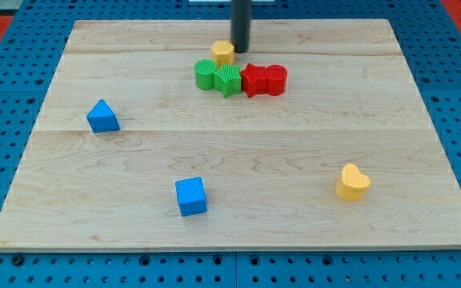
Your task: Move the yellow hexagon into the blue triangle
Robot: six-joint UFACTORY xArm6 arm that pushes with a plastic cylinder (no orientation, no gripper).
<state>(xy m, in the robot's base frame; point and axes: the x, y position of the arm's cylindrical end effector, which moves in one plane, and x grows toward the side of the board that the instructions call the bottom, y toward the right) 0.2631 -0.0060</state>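
The yellow hexagon (222, 52) sits near the view's top centre, just above a green block. My tip (239, 50) stands right beside the hexagon on its right, touching or nearly touching it. The blue triangle (102, 117) lies far off at the view's left, at mid height on the board.
Two green blocks (218, 78) and two red blocks (264, 80) form a row just below the hexagon. A blue cube (190, 197) lies at the bottom centre-left. A yellow heart (352, 182) lies at the bottom right. The wooden board (422, 120) rests on a blue pegboard.
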